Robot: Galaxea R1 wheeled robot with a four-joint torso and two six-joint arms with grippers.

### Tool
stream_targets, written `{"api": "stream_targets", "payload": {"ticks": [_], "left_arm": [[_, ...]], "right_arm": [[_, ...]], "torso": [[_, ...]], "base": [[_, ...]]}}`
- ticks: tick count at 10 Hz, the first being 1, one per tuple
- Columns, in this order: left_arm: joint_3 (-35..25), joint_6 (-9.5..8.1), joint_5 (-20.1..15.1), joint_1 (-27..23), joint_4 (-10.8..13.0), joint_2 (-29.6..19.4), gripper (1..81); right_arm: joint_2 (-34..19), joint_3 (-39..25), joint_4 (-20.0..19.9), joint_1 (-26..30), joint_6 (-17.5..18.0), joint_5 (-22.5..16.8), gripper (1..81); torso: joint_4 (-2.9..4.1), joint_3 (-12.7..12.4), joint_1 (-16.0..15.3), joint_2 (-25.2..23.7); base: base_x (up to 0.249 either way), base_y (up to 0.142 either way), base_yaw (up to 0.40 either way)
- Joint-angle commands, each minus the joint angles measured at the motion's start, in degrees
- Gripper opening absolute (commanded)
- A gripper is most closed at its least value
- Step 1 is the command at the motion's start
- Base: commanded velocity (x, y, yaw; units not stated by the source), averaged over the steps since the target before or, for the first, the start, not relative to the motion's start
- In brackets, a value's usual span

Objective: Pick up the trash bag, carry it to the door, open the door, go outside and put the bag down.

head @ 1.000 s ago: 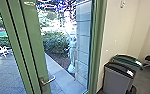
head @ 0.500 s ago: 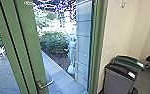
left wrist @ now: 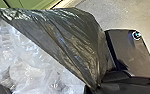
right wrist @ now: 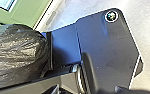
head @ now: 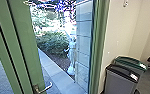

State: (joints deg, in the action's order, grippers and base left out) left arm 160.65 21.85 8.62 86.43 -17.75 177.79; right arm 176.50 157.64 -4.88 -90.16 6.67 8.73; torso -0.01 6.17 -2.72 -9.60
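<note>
The door (head: 24, 47) looks open, with the walkway outside in view. The trash bag (left wrist: 63, 42) is by the robot's dark plate (left wrist: 131, 52), near 1 edge; I cannot tell whether the grip is open or closed.

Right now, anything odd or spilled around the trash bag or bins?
The trash bag looks odd: whitish, crumpled plastic lies exposed beside its dark film, so its mouth may be open. No spill visible. The grey bin and green-lidded bin look upright.
</note>
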Motion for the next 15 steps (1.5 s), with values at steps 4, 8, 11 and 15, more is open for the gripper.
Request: {"api": "stream_targets", "payload": {"ticks": [4,8,11,15], "left_arm": [[0.11,0.22,-2.82,-3.15,0.52,0.2,1.0],[0.11,0.3,-2.91,-3.15,0.7,0.2,1.0],[0.11,0.22,-2.91,-3.15,0.7,0.12,1.0],[0.11,0.22,-3.17,-3.15,0.7,0.03,1.0]], "right_arm": [[0.37,-0.15,0.39,2.75,-0.16,-2.84,81.1],[0.37,-0.15,0.31,2.74,-0.16,-2.93,81.1],[0.37,-0.15,0.39,2.83,-0.16,-2.84,81.1],[0.37,-0.15,0.31,2.83,-0.16,-2.93,81.1]], "torso": [[0.0,0.0,-0.02,0.02],[0.0,0.0,0.02,0.0],[0.0,0.0,0.02,0.0],[0.0,0.0,0.02,0.0]], "base": [[0.041,0.0,0.0],[0.0,0.0,0.0],[0.0,0.0,0.0],[0.0,0.0,0.0]]}}
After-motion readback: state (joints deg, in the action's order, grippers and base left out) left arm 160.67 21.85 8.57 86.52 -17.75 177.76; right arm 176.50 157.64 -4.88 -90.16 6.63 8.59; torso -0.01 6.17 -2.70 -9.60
